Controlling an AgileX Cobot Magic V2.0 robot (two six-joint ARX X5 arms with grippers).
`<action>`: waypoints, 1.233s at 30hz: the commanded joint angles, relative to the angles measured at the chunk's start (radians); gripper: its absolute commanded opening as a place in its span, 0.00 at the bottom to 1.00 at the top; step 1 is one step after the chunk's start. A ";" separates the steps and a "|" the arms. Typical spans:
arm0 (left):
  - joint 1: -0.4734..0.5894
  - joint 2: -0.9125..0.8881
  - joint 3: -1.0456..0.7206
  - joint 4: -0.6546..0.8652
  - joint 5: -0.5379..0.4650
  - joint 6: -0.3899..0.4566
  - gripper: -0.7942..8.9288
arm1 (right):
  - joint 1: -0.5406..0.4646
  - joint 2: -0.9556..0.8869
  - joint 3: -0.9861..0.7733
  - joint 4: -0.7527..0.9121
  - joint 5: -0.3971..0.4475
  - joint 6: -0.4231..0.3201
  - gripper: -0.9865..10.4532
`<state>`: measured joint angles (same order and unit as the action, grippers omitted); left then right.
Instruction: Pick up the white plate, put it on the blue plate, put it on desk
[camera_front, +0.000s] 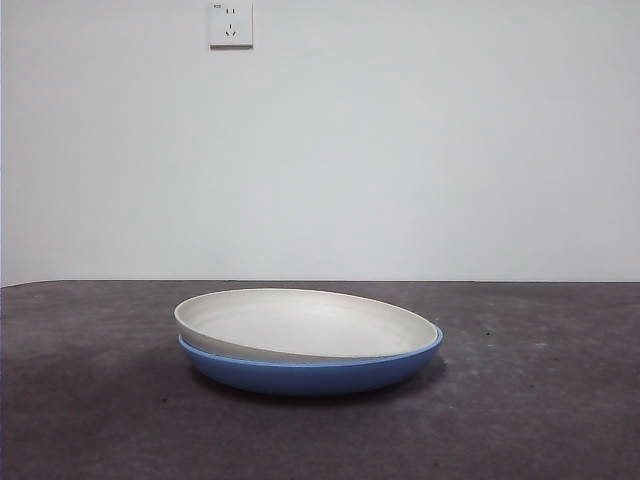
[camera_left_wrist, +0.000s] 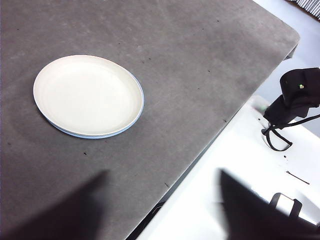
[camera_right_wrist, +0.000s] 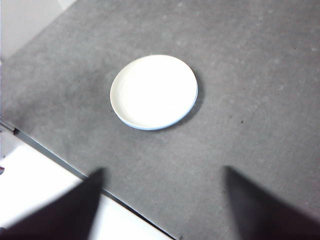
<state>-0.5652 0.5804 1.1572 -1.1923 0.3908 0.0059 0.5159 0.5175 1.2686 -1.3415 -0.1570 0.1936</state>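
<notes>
You are looking at the white plate (camera_front: 300, 322) sitting inside the blue plate (camera_front: 310, 372), tipped a little, with one side of its rim riding higher. The blue plate is resting flat on the bench (camera_front: 540, 400). Your left gripper (camera_left_wrist: 165, 210) is hanging well away from the blue plate, jaws spread wide. Your right gripper (camera_right_wrist: 162, 205) is waiting far from it too, jaws spread wide.

Blue plate (camera_front: 310, 372) interior under white plate (camera_front: 305, 324).
</notes>
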 joint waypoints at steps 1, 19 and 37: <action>-0.006 0.004 0.011 0.011 -0.001 0.008 0.10 | 0.005 0.003 0.008 -0.069 0.003 -0.018 0.10; -0.006 0.000 0.010 0.009 -0.001 0.008 0.10 | 0.005 0.003 0.011 -0.035 0.003 -0.018 0.10; 0.386 -0.281 -0.450 0.381 -0.004 0.006 0.10 | 0.005 0.003 0.011 -0.035 0.003 -0.018 0.10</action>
<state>-0.1825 0.2989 0.7319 -0.8742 0.3908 0.0059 0.5159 0.5175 1.2659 -1.3350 -0.1551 0.1833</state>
